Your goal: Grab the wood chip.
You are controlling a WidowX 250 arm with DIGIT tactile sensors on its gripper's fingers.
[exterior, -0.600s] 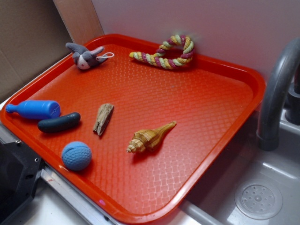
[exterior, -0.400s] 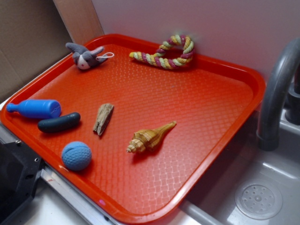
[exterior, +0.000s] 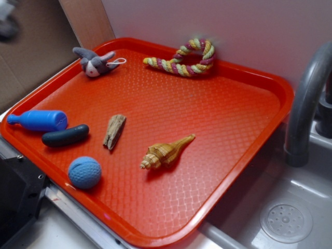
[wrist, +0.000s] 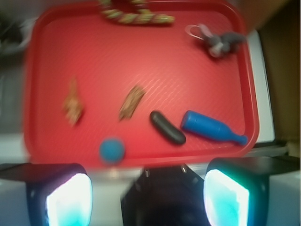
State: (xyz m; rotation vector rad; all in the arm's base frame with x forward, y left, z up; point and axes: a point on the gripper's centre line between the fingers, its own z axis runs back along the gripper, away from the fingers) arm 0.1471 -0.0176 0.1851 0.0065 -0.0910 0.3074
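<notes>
Hand well above the tray's near edge, fingers spread wide, nothing between them; wrist view is motion-blurred, so fine detail there is unreliable. Nearest on the red tray: blue ball, then the dark pickle toy with the blue bottle just behind it. Chip lies flat in the tray's left-centre, just beside the pickle's end but apart from it, ball near its front, shell to its other side with a clear gap. Farther back, grey plush and rope ring against the far rim, well apart from the chip. Risks, as I judge them: the chip is thin and low, so fingers could close over it and come up empty, or scrape the textured tray. A descent off toward the pickle could nudge or grab that instead. Closing along the length rather than across would likely spin or flip it. Chip itself: small, flat, elongated sliver, weathered grey-brown, rough lengthwise grain, one end tapered, lying roughly near-to-far, shorter than the shell.
</notes>
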